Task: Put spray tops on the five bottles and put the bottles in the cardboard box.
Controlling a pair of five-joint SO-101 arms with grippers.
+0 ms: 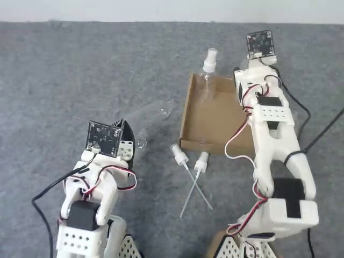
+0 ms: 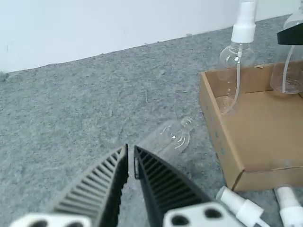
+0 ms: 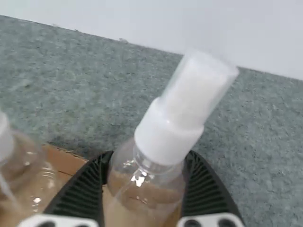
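near, my left gripper (image 2: 131, 151) has jaws pressed together, just short of the bare bottle (image 2: 169, 137) lying left of the cardboard box (image 1: 185, 115). far right, my right gripper (image 3: 147, 163) pinches a capped bottle (image 3: 142, 191) at the box's far corner; i'd set it upright, then release.

the grey carpet (image 1: 80, 70) lies open on the left and along the far side. between the left gripper (image 2: 130, 150), its jaws nearly together, and the cardboard box (image 1: 185, 115), a bare bottle (image 1: 153, 115) lies on its side across the way. just before the box's near wall, two loose spray tops (image 1: 179, 155) lie with their tubes crossed. inside the box the near half of the floor is bare. a capped bottle (image 1: 209, 67) stands in the far left corner. the right arm (image 1: 274, 134) stretches over the right side, with the right gripper (image 3: 147, 163) clamped round a second capped bottle (image 3: 142, 189).
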